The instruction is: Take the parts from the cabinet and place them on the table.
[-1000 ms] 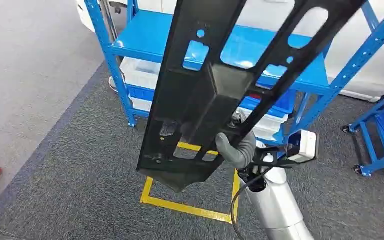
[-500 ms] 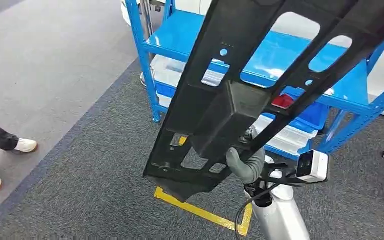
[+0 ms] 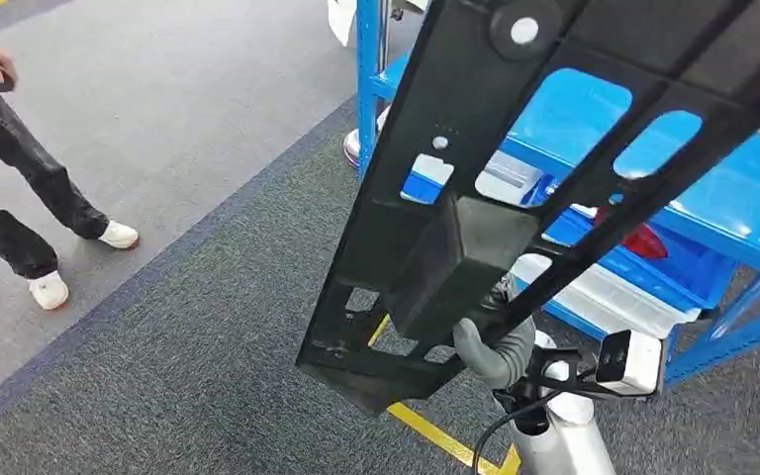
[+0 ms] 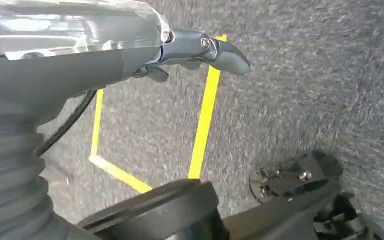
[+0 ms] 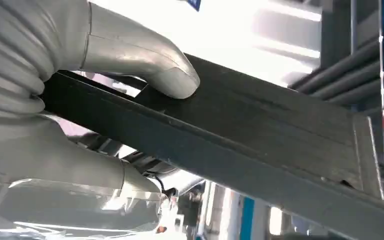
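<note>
A long black plastic part (image 3: 515,168) with cut-out windows and a boxy middle rises slantwise across the head view, from low centre to the upper right. My right hand (image 3: 495,346) grips its lower end from underneath, the grey thumb wrapped over an edge. In the right wrist view the thumb (image 5: 170,80) presses on the part's dark rail (image 5: 260,145). My left hand (image 4: 180,47) hangs over the carpet with its fingers apart and nothing in it.
The blue shelf rack (image 3: 742,213) stands behind the part, holding white bins (image 3: 604,292) and a red item (image 3: 643,240). A person (image 3: 10,178) in dark trousers and white shoes stands at the left. Yellow tape (image 3: 445,435) marks the grey carpet.
The whole picture has shifted, so the camera has turned: the rack now sits further right and a person has come into view at the left. My right hand still holds the part.
</note>
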